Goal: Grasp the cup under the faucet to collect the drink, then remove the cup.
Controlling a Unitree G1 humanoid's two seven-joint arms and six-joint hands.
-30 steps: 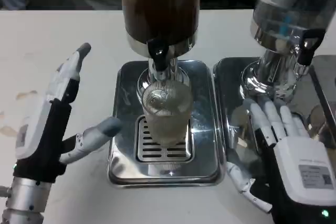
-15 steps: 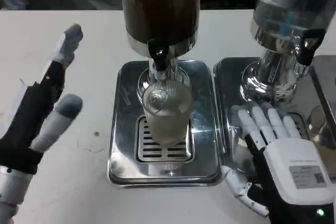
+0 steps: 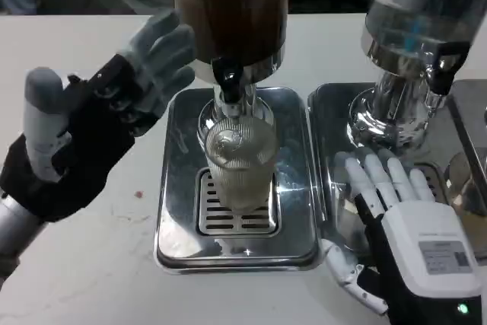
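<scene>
The cup (image 3: 240, 159) is clear ribbed glass or plastic, standing on a polished, mirror-bright metal drip tray (image 3: 176, 188) with a slotted grate. Above the cup, the dispenser (image 3: 230, 5) has a glossy transparent tank and a black plastic tap handle (image 3: 226, 71). The table (image 3: 91, 264) around the tray looks matt white.

Bright, even light from above falls on the white bench (image 3: 91, 264). Glare streaks the steel drip tray (image 3: 293, 165) and the chrome dispenser base (image 3: 388, 116). The left hand (image 3: 91, 123) is motion-blurred; shadows are soft and the background is dark.
</scene>
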